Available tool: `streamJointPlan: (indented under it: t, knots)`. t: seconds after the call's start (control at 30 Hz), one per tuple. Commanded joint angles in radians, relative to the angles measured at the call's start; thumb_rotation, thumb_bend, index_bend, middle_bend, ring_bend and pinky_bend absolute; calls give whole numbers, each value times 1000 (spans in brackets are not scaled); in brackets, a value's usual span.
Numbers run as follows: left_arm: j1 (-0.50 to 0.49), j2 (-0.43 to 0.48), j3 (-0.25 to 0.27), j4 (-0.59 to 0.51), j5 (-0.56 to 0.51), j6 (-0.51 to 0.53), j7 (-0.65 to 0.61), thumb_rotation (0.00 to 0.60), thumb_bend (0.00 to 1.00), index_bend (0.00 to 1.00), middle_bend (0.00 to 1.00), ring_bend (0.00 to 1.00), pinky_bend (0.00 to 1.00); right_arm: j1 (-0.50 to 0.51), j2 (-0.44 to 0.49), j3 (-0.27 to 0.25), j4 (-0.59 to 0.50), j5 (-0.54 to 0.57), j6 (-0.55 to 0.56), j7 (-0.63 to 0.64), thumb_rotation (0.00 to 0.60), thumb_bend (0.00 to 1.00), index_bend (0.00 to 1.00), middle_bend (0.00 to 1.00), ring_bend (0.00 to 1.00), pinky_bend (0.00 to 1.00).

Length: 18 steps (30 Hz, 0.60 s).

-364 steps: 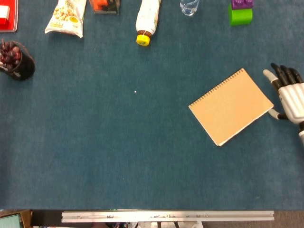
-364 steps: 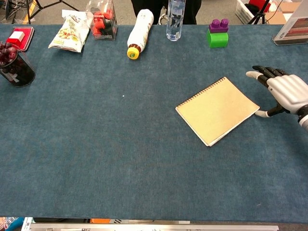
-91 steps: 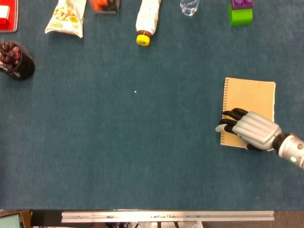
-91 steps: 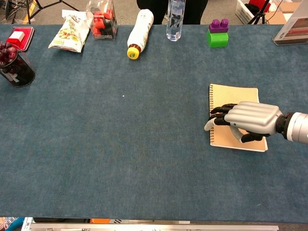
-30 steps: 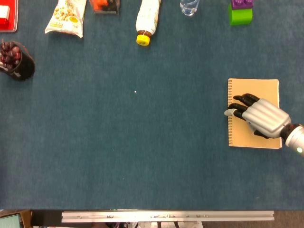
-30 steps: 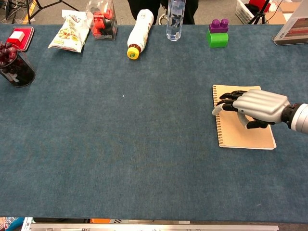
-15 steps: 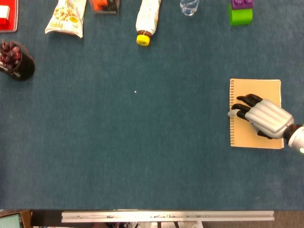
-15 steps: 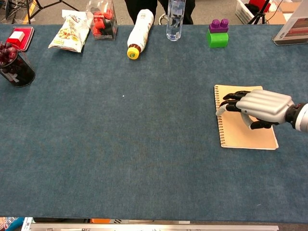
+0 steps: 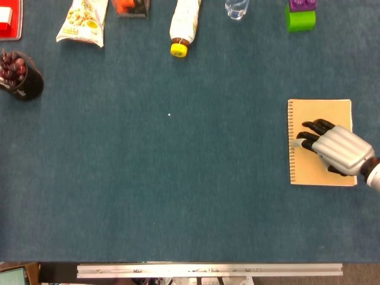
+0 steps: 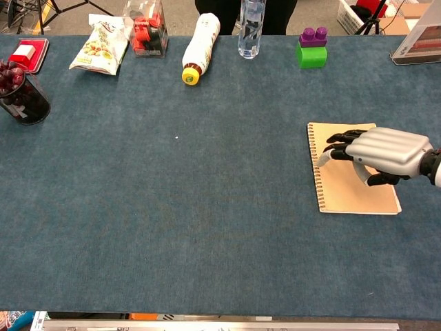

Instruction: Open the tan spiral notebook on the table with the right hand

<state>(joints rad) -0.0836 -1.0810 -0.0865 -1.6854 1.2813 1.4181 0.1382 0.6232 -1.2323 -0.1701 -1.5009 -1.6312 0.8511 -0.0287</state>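
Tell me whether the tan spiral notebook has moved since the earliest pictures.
Yes. The tan spiral notebook turned from diagonal to square with the table edge and shifted right, now lying in front of the green block.

1. The head view is looking almost straight down on the blue cloth-covered table [image 9: 178,196], from high above, with the far row of things cut off at its top edge.
2. The chest view is facing forward and downward from lower, taking in the table's [image 10: 207,241] far edge and the floor beyond.
3. Both views are sharing the closed tan spiral-bound notebook [image 9: 320,116] [image 10: 348,196] and the silver robot hand [image 9: 337,151] [image 10: 382,155] lying on it at right.
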Motion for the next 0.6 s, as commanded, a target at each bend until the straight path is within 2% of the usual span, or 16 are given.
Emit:
streamJointPlan:
  t: [0.03, 0.6]
  knots:
    - [0, 0, 0, 0, 0, 0, 0, 600, 241, 475, 303, 246, 376, -2, 4, 2, -8, -9, 10, 4, 600, 1000, 231, 220, 71, 118]
    - [-1, 0, 2, 2, 4, -2, -3, 600, 241, 475, 303, 246, 376, 5, -73, 18, 44, -31, 18, 47, 600, 1000, 231, 220, 71, 118]
